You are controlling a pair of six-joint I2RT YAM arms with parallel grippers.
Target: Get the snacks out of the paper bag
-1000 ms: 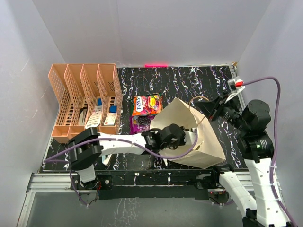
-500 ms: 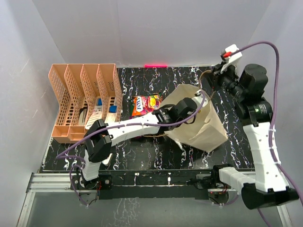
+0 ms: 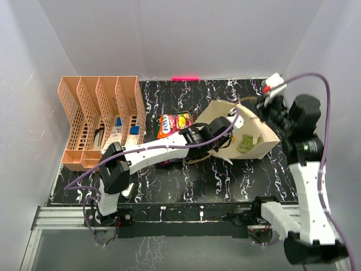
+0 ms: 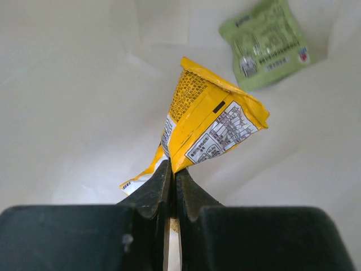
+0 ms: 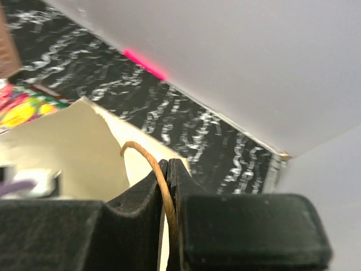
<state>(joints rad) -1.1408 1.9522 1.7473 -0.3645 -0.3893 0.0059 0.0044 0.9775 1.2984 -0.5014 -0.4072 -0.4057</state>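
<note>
The cream paper bag lies tipped with its mouth towards the left. My left gripper reaches inside it and is shut on the corner of a yellow snack packet. A light green packet lies deeper in the bag and also shows from above as the light green packet. My right gripper is shut on the bag's brown cord handle, holding it up at the far right. An orange-red-yellow packet lies on the table left of the bag.
A peach lattice file rack with stationery stands at the far left. The left arm stretches across the dark marbled table. White walls close in on the back and both sides.
The right gripper has raised the cord handle and swung back and right, dragging the bag to the far right and tipping it. The left arm has followed, lifting the yellow packet a little inside the bag.
</note>
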